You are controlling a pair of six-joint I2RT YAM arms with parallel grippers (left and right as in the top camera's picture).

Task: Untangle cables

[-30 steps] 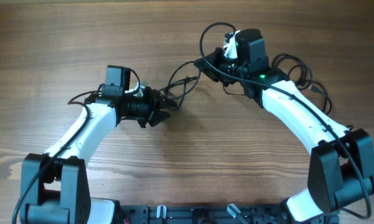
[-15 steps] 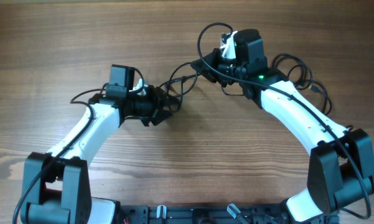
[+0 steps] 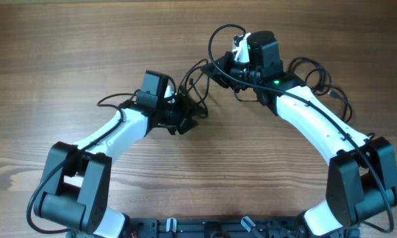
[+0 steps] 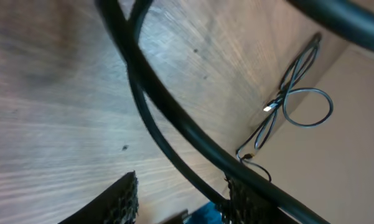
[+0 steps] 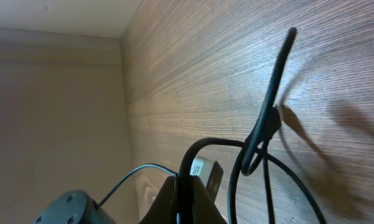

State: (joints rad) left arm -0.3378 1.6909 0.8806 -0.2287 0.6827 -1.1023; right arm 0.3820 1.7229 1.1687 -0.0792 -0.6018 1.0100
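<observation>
bench [image 3: 86, 53]: wood-grain top carrying 2 arms and the cords.
left arm [image 3: 112, 135]: white links, coming in from the lower left and ending at the tangle near mid-bench.
left fingers [image 4: 126, 199]: released; the 2 textured pads stand apart with bare wood showing between them. 1 cord of the tangle crosses right by the other pad; whether it touches cannot be told.
right arm [image 3: 317, 122]: white links, coming in from the lower right, wrist at the upper middle.
right fingers [image 5: 183, 199]: clenched on the tangled cables, with a cord rising out from between the tips.
tangled cables [image 3: 201, 73]: thin black cords strung between the 2 sets of fingers. A stretch stands clear of the wood and casts a shadow.
separate cable [image 4: 290, 93]: thin, black, looped, with a silver plug. It lies flat near the bench edge, well apart from the tangle.
</observation>
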